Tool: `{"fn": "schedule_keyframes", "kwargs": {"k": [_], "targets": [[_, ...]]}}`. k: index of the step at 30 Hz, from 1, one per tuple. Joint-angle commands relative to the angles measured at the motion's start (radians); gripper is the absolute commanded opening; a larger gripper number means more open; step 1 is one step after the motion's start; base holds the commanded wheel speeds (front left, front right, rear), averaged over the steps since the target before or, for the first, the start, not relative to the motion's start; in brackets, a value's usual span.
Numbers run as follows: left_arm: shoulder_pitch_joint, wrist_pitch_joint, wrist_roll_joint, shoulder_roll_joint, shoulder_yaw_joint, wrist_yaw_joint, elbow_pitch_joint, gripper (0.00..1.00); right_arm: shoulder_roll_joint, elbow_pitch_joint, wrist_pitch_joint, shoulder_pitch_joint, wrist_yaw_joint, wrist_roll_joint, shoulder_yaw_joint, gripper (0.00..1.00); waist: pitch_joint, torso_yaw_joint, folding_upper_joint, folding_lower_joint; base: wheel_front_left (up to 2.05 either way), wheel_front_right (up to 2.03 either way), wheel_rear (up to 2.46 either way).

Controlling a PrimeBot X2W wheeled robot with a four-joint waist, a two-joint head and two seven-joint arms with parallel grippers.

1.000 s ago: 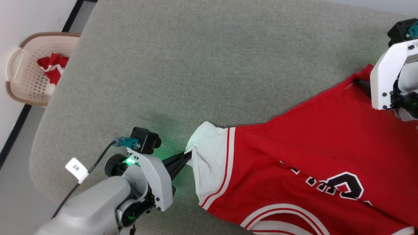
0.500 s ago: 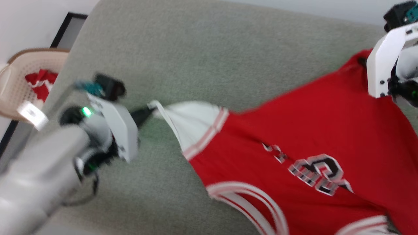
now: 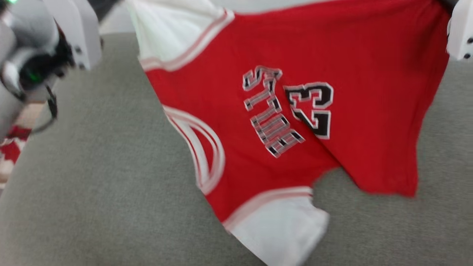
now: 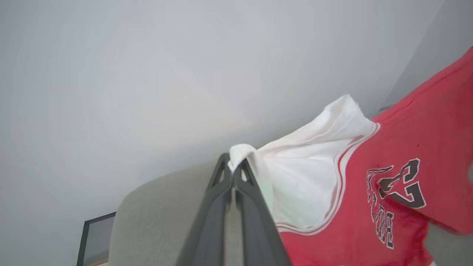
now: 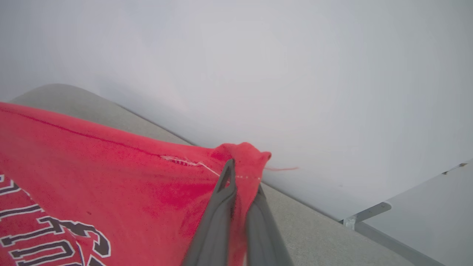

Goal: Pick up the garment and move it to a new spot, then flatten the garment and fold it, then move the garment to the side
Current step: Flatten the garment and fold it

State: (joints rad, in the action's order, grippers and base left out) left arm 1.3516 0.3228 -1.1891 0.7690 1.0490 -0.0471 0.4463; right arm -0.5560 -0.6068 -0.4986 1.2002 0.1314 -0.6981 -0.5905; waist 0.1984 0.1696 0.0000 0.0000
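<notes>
1. Red jersey T-shirt with white sleeves [image 3: 362, 122]: raised since a second ago, hanging spread over grey felt bench [image 3: 92, 184].
2. Left tool [image 4: 232, 171]: pinching white sleeve edge.
3. Right tool [image 5: 242, 181]: pinching red corner.
4. Backdrop: plain pale wall [image 4: 147, 74].

Grey fabric surface [image 3: 92, 184], rounded corner; plain pale wall [image 4: 147, 74]; dark-framed panel [image 4: 98, 240] beside it.

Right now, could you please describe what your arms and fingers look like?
Both grippers have two long, slim, dark grey fingers with triangular cut-outs near the tips. The left gripper sits on a rounded pale grey wrist, with a white bracket dotted with dark screws, a green light and a thin black cable. The right gripper shows a similar white bracket.
</notes>
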Motion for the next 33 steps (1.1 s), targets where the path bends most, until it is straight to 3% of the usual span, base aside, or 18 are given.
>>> {"fn": "schedule_keyframes", "kwargs": {"k": [1, 8, 18, 25, 33], "targets": [[0.032, 0.008, 0.003, -0.005, -0.010, -0.003, 0.015, 0.00, 0.003, 0.013, 0.008, 0.011, -0.002, 0.010, 0.009, 0.00, -0.052, -0.052, 0.0000, 0.0000, 0.00, 0.00, 0.00], [0.174, 0.014, 0.023, -0.062, -0.039, -0.023, 0.124, 0.00, 0.029, 0.046, 0.057, 0.059, -0.002, 0.065, 0.072, 0.00, -0.075, -0.083, 0.0000, 0.0000, 0.00, 0.00, 0.00], [0.312, -0.035, 0.056, -0.142, -0.051, -0.052, 0.307, 0.00, 0.119, -0.012, 0.149, 0.129, -0.002, 0.156, 0.150, 0.00, -0.059, -0.109, 0.0000, 0.0000, 0.00, 0.00, 0.00], [0.401, -0.144, 0.100, -0.184, -0.062, -0.065, 0.408, 0.00, 0.162, -0.091, 0.231, 0.202, -0.002, 0.235, 0.194, 0.00, 0.045, -0.115, 0.0000, 0.0000, 0.00, 0.00, 0.00], [0.552, -0.311, 0.167, -0.250, -0.074, -0.065, 0.511, 0.00, 0.236, -0.215, 0.418, 0.330, -0.002, 0.388, 0.256, 0.00, 0.216, -0.128, 0.0000, 0.0000, 0.00, 0.00, 0.00]]}}
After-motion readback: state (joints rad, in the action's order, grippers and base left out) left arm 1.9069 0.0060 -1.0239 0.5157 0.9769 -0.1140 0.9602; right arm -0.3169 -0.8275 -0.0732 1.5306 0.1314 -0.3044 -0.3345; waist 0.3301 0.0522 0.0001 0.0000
